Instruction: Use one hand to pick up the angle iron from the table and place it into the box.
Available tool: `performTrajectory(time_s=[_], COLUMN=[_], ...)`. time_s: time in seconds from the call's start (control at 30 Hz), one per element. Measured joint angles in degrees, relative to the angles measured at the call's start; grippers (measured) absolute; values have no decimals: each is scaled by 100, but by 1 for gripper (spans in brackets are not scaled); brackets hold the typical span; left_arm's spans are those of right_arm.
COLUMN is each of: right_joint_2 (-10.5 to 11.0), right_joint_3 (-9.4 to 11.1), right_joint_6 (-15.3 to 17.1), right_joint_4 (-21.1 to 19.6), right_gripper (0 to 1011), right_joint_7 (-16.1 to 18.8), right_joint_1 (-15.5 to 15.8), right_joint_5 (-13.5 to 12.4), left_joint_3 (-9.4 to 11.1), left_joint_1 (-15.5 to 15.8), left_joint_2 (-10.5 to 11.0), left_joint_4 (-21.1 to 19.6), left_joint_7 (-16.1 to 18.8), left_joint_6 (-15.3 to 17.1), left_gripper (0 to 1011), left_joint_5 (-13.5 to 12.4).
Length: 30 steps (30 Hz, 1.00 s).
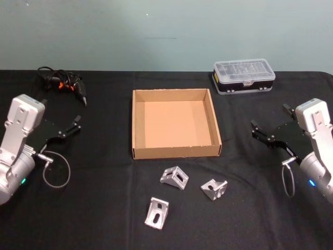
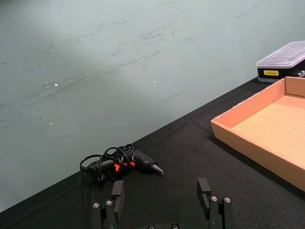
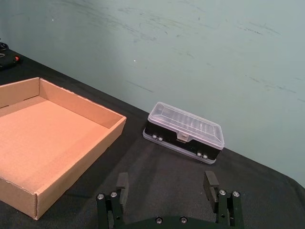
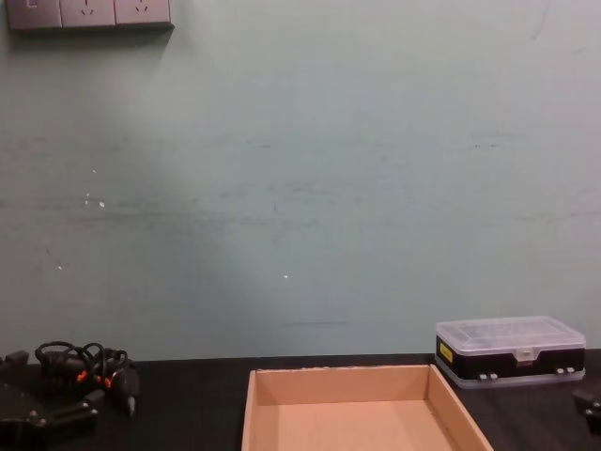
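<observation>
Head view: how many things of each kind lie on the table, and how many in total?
Angle irons: 3
Cardboard box: 1
Plastic case: 1
Corded black tool: 1
Total: 6

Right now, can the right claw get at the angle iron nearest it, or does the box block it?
Probably yes. The right claw hangs open right of the box; the rightmost angle iron lies on the table nearer the robot, with nothing between.
</observation>
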<state>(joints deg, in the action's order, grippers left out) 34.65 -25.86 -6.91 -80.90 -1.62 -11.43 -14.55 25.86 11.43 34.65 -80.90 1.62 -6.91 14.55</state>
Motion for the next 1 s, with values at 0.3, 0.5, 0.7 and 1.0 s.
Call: performTrajectory(time_s=[0.3,0.5,0.7,1.0], right_joint_2=[0,0,0,0], right_joint_3=[0,0,0,0], right_joint_6=[0,0,0,0], right_joint_4=[0,0,0,0], right_gripper=[1000,1000,1000,1000], right_joint_7=[0,0,0,0], right_joint_1=[0,0,0,0], right_joint_5=[0,0,0,0], left_joint_3=[0,0,0,0], left_joint_1=[0,0,0,0], left_joint_2=[0,0,0,0], left_joint_4=[0,0,0,0], left_joint_7=[0,0,0,0], left_joint_6=[0,0,0,0], left_gripper=[1000,1000,1000,1000], left_joint_5=[0,0,0,0])
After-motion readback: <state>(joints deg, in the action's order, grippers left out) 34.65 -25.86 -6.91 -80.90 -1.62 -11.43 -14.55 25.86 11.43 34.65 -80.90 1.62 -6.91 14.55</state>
